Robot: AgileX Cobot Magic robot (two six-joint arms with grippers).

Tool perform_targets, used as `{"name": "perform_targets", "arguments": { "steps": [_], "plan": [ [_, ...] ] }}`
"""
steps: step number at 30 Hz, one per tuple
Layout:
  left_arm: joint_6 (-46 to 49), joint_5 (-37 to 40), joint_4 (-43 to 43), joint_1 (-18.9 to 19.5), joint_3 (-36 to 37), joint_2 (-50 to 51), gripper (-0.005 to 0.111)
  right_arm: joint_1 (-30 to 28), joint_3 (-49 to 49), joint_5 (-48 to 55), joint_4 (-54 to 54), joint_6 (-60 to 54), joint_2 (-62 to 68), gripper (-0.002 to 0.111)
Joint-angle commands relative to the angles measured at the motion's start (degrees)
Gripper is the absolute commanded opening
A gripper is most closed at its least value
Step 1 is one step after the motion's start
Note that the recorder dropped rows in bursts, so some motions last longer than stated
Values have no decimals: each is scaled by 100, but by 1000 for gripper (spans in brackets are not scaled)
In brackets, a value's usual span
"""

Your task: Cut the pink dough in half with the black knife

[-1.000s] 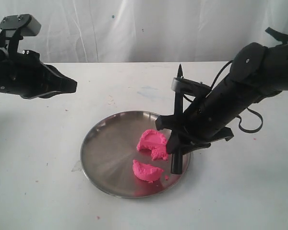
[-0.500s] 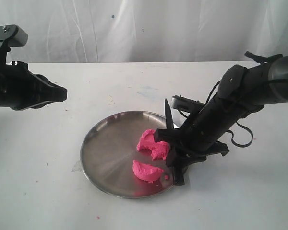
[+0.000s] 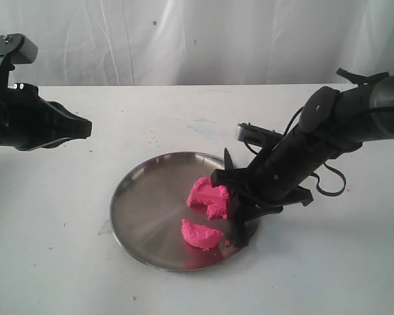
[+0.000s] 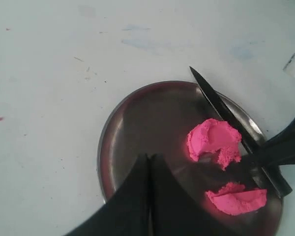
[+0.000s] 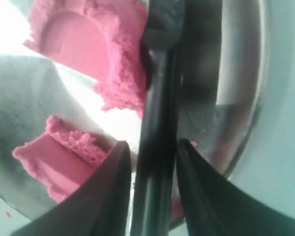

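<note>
Pink dough (image 3: 209,195) sits in 2 chunks on the plate (image 3: 144,210), at its 3 and 5 o'clock. Expect it soft, light, crumbly; hold the smooth rounded sides, not torn faces. The black knife (image 4: 221,105) runs along the 3 o'clock rim inside your right claw (image 5: 153,142); pinching or slack, you cannot tell. Left claw (image 4: 149,156) is pressed together.

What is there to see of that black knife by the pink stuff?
The black knife is slim, all matte black, with a pointed blade and straight handle. It slants along one side of the metal plate, close beside one chunk of the pink dough. The right gripper straddles its handle; whether it grips, I cannot tell.
</note>
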Motion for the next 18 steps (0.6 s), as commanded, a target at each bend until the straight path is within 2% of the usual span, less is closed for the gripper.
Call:
{"name": "perform_targets", "arguments": {
  "steps": [1, 7, 13, 15, 18],
  "plan": [
    [10, 36, -100, 11, 41, -57, 0, -26, -14, -81, -12, 1, -254, 30],
    [-25, 26, -112, 11, 41, -57, 0, -26, -4, -61, -249, 1, -641, 30],
    [-57, 384, -112, 11, 41, -57, 0, -26, 216, -201, -584, 204, -1302, 30],
    [-57, 462, -112, 11, 41, -57, 0, -26, 376, -391, -613, 370, -1624, 26],
    [-57, 473, -112, 11, 41, -57, 0, -26, 702, -748, -613, 442, -2208, 13]
  ]
}}
